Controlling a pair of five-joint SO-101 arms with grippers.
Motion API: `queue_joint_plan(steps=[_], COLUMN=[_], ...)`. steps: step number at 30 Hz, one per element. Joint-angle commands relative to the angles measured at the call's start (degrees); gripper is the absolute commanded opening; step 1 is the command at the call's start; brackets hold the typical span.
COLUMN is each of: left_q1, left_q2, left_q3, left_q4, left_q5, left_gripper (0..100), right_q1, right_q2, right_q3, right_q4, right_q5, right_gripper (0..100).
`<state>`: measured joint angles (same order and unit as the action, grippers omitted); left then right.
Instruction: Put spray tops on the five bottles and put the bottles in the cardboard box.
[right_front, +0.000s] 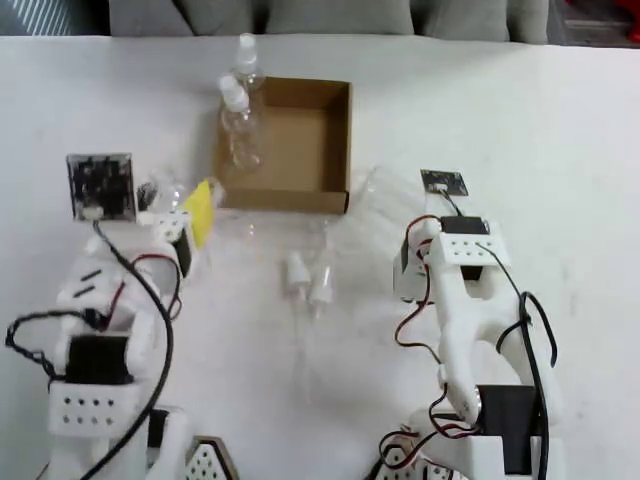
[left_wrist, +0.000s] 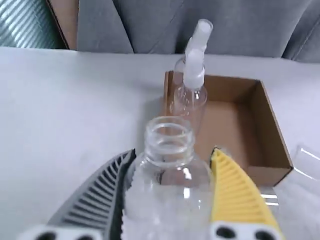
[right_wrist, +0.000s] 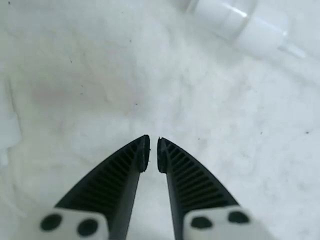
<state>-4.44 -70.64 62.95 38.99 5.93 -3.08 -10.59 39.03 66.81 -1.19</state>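
Here the left end effector (left_wrist: 173, 151) is clamped, grey finger on one side and yellow on the other, around a clear bottle (left_wrist: 169, 172) whose neck is open and bears no top, held upright near the cardboard box (right_front: 285, 200). One capped bottle (right_front: 239, 125) stands in the box against its left wall, and a second capped bottle (right_front: 246, 58) stands just behind it at the box's far edge. The right end effector (right_wrist: 152, 150) hangs over the white counter (right_front: 560, 130) with its fingers almost together on nothing, near two loose spray tops (right_front: 297, 268) that lie between the arms.
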Motion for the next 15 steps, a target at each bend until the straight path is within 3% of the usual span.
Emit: queue_joint_plan(steps=[1, 12, 15], left_q1=[-1.1, -1.1, -1.2], left_q2=[-9.4, -17.4, -17.5], left_q3=[5.5, 16.3, 19.0], left_q4=[-5.6, -6.0, -6.0], left_q5=[-0.8, -0.3, -0.3], left_gripper=[2, 2, 2], right_q1=[-1.6, -10.8, -11.6], right_q2=[-0.8, -0.8, -0.8], right_q3=[-0.5, -5.3, -9.8], right_q4=[1.4, 3.1, 5.8], right_q5=[0.8, 0.2, -4.4], right_gripper=[1.7, 1.8, 1.9])
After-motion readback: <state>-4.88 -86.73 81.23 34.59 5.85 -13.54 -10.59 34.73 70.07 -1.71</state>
